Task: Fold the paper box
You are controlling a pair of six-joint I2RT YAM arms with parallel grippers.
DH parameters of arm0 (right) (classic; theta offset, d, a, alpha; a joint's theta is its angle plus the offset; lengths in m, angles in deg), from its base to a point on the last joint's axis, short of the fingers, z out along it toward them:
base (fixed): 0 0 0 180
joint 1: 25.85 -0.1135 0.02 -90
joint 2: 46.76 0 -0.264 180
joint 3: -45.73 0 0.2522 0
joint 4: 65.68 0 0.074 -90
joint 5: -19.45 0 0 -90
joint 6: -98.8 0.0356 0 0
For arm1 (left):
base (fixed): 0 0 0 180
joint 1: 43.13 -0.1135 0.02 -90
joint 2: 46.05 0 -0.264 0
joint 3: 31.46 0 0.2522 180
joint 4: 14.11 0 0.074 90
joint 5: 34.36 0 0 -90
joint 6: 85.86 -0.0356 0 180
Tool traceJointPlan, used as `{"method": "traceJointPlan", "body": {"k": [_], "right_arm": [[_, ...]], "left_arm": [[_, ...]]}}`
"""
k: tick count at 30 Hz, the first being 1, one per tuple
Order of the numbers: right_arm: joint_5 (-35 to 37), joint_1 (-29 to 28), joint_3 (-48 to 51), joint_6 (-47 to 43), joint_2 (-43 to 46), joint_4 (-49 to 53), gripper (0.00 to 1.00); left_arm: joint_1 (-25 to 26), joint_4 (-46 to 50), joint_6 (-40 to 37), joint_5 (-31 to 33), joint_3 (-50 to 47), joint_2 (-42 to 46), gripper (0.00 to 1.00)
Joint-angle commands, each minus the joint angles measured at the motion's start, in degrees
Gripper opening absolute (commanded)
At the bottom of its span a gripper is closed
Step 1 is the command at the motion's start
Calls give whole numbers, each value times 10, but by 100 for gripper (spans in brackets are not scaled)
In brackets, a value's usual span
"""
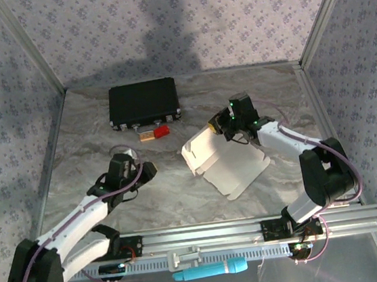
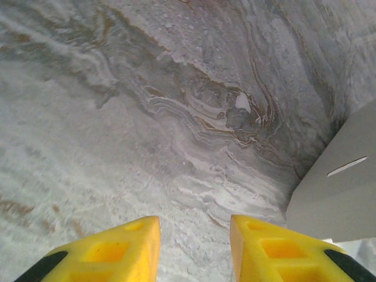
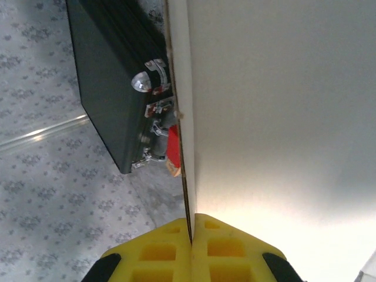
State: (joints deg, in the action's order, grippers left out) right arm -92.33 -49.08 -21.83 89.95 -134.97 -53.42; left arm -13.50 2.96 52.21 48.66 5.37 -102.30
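The paper box (image 1: 236, 169) is a white cardboard sheet lying partly unfolded at mid-table, its left panel lifted upright. My right gripper (image 1: 215, 125) is shut on the top edge of that raised panel. In the right wrist view the yellow jaws (image 3: 191, 235) pinch the thin edge of the paper box (image 3: 276, 117). My left gripper (image 1: 149, 167) hovers left of the box, apart from it. Its yellow fingers (image 2: 194, 235) stand open over bare marble. A corner of the paper box (image 2: 346, 182) with a slot shows to their right.
A black case (image 1: 143, 102) lies at the back of the table, with a small red piece (image 1: 161, 131) and a wooden block (image 1: 148, 136) in front of it. The case (image 3: 111, 76) also shows beyond the held panel. A blue tool (image 1: 210, 270) rests by the front rail.
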Motion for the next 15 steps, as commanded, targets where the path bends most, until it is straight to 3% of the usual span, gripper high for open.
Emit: {"method": "traceJointPlan", "body": {"k": [1,6,15], "right_arm": [[-31,6,33,-41,-13,-82,0],[-44,13,57,-40,-10,-123,0],[-55,16,57,-15,-4,-156,0]], "left_arm": [[37,-106,-103,-3,6,-37,37],[99,-190,-192,-1,12,-113,40],[130,-331,-198,1,22,-208,43]]}}
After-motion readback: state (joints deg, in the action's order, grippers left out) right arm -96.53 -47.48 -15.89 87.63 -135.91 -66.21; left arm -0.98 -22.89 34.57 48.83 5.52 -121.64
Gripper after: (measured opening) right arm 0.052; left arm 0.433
